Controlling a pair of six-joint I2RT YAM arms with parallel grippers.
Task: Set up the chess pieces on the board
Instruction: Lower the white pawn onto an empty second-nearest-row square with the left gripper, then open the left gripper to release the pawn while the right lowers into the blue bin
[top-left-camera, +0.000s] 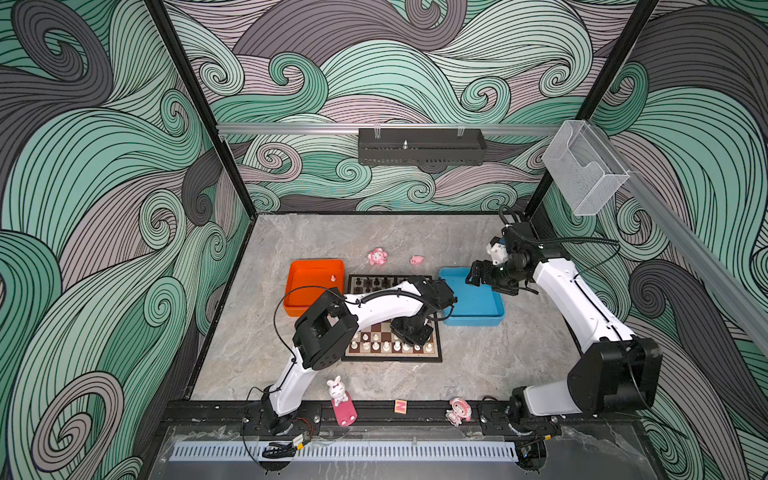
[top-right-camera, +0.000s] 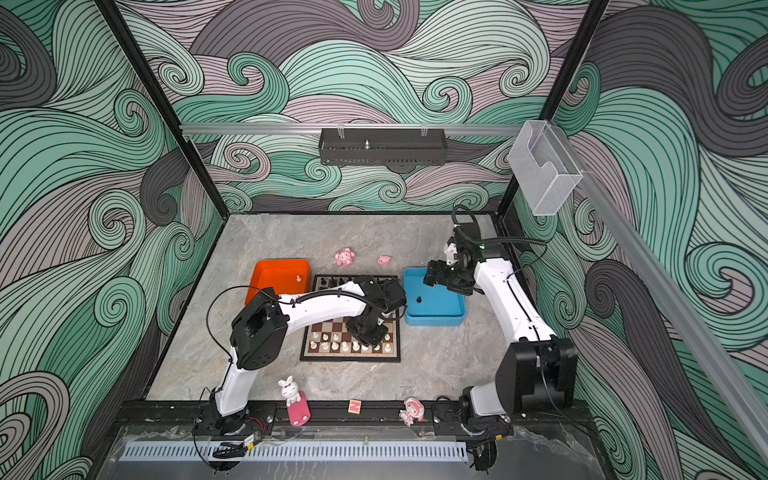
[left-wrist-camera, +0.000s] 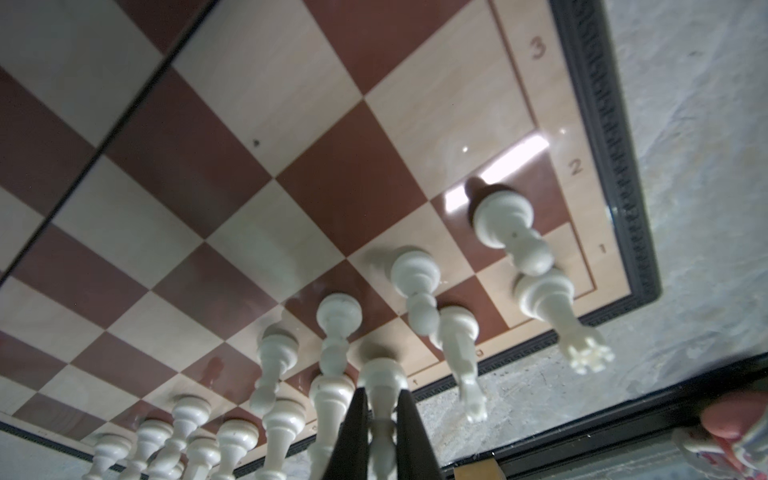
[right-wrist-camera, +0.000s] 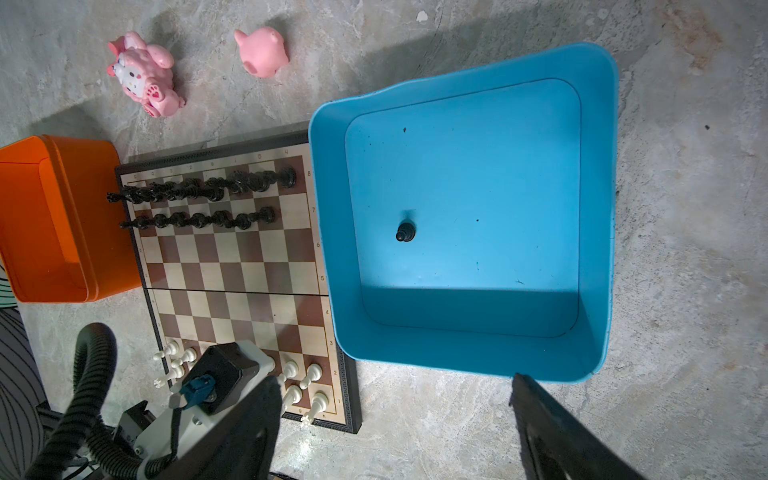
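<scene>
Closest to my left wrist lens is the left pincer (left-wrist-camera: 382, 401), its two dark fingers (left-wrist-camera: 353, 424) closed on the thin stem of a white piece (left-wrist-camera: 382, 374). That piece's round base sits on the outermost row of the board (left-wrist-camera: 232, 137). More white pieces (left-wrist-camera: 415, 274) crowd either side of the pincer in two rows. They are glossy cream turned figures, and among them is a castle-topped one (left-wrist-camera: 552, 307) at the corner square. Beyond the pincer I see bare brown and cream squares, a cream border with printed numbers and a thin black frame.

My right pincer (right-wrist-camera: 392, 380) hangs wide open with nothing between its fingers, above the near wall of the blue tray (right-wrist-camera: 598, 208). Only its wrist view gives me the far end of the board clearly. There the black pieces (right-wrist-camera: 199, 191) fill two rows, with one gap in the inner row. A lone black piece (right-wrist-camera: 405, 232) stands in the blue tray under that pincer. The tray sits on the grey bench (right-wrist-camera: 685, 249), touching the board's side.

In both top views a single pale piece (top-left-camera: 332, 278) shows inside the orange tray (top-left-camera: 291, 291). The right wrist view does not catch it.
</scene>
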